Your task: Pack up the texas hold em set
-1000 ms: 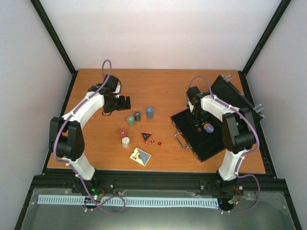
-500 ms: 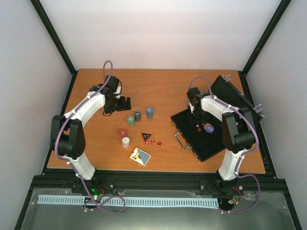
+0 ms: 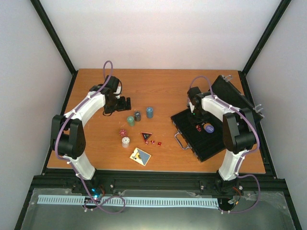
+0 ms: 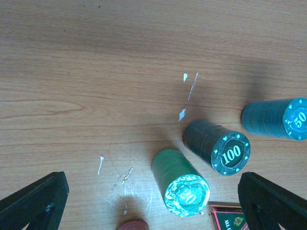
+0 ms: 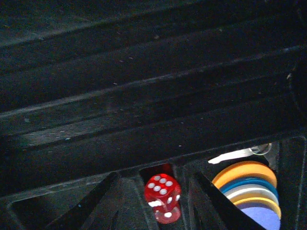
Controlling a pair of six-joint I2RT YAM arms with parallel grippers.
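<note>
The black briefcase [image 3: 211,143] lies open at the right, lid [image 3: 235,97] raised. A purple disc [image 3: 208,128] and a red die [image 3: 198,128] lie in its tray. My right gripper [image 3: 195,115] hovers over the tray, open. In the right wrist view the die [image 5: 162,196] sits in a slot between its fingers [image 5: 154,175], untouched, beside stacked discs [image 5: 249,184]. My left gripper [image 3: 125,103] is open and empty, just left of the green [image 4: 184,184], black [image 4: 220,149] and blue [image 4: 278,119] chip stacks.
On the table lie a red chip stack [image 3: 122,132], a white chip stack [image 3: 125,141], a dark triangular card [image 3: 146,136], three red dice [image 3: 156,142] and the card deck [image 3: 140,156]. The case handle [image 3: 179,140] faces the table's middle.
My right gripper has shifted slightly over the tray; the die stays in the case. The left arm has barely moved.
</note>
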